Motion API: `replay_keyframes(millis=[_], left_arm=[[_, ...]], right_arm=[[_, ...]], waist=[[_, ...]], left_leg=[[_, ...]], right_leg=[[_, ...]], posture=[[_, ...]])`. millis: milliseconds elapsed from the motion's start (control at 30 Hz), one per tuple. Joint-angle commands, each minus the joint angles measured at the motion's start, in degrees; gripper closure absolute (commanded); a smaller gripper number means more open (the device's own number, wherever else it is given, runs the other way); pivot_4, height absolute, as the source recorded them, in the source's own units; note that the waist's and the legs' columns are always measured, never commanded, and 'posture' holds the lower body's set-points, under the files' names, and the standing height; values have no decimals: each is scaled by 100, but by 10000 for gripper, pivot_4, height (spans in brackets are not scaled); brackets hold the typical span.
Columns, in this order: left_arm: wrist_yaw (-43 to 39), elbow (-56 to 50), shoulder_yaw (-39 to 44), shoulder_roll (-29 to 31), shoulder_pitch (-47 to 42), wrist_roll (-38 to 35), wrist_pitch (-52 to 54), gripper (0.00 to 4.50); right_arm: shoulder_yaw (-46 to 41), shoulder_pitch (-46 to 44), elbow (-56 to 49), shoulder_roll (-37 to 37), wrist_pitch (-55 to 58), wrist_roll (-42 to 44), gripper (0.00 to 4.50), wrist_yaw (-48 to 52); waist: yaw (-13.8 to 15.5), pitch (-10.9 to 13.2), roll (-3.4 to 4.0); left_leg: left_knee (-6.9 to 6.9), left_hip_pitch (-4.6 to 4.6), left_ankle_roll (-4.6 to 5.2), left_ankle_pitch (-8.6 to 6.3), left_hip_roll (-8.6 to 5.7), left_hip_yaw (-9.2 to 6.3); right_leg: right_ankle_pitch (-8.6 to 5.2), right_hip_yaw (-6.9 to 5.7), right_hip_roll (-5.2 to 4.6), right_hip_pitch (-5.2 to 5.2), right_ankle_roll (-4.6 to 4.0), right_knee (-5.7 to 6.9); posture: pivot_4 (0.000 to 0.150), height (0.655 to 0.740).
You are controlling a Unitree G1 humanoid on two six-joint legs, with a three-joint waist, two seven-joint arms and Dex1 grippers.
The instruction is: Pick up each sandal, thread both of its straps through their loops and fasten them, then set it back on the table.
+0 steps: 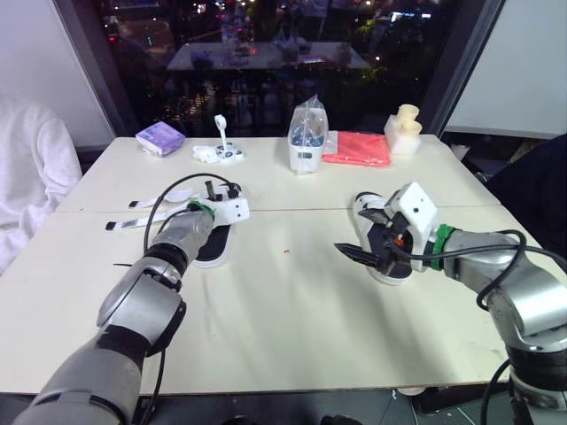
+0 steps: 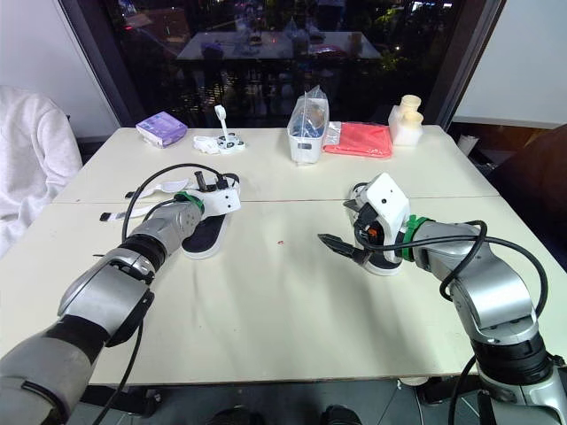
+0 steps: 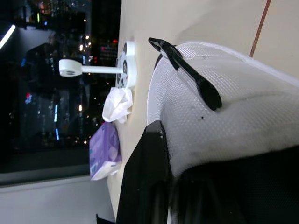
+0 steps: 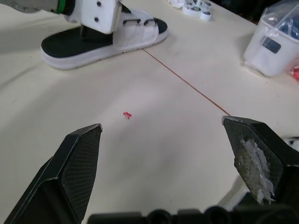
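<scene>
Progress on the task looks slight: both sandals lie flat on the desk, and neither is lifted. The left sandal sits on the robot's left half of the desk with its black footbed showing. Its two white straps trail loose across the desk, away from the shoe toward the robot's left, so neither is through a loop and neither is fastened.

The left end effector is down at the far end of this sandal, right against its white mesh upper. In the left wrist view a black loop lies across that mesh. This end effector is clamped on the mesh.

The right sandal rests on the robot's right side, well apart from the left one. The right end effector hangs well above it, spread wide with bare desk between its tips, gripping nothing. How the right sandal's straps lie is hidden behind the arm.

By this reading, the whole job remains for both shoes: lift, thread two straps, press them shut and set down. The left sandal seems to be the one in hand first.
</scene>
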Motion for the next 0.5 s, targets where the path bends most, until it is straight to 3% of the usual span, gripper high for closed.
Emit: replay_keyframes(millis=[33, 167, 300, 500], left_arm=[[533, -107, 58, 107, -164, -32, -455, 44453], [541, -422, 33, 196, -168, -99, -1866, 44453], [75, -841, -291, 428, -50, -24, -3957, 44453], [-96, -1425, -931, 883, -48, 465, -6580, 44453]], right_arm=[[-141, 3, -157, -97, -79, 82, 0, -86], [-209, 39, -136, -177, -96, 119, 0, -121], [-281, 81, -20, -330, -178, 127, 0, -77], [-372, 159, 152, -552, -358, 116, 0, -47]], waist=[[3, 2, -3], [21, 5, -9], [20, 9, -16], [2, 9, -16]], left_leg=[[0, 0, 0, 0, 0, -1], [0, -3, 0, 0, 1, -2], [2, -13, 3, -2, -1, -1], [2, -14, 4, -4, -1, 11]], right_leg=[[0, 0, 0, 0, 0, 0], [0, 0, 0, -1, 0, 0], [4, 0, -3, -3, 5, -5], [5, 0, -8, -3, 5, -20]], posture=[[1500, 7400], [1500, 7400], [1500, 7400], [1500, 7400]])
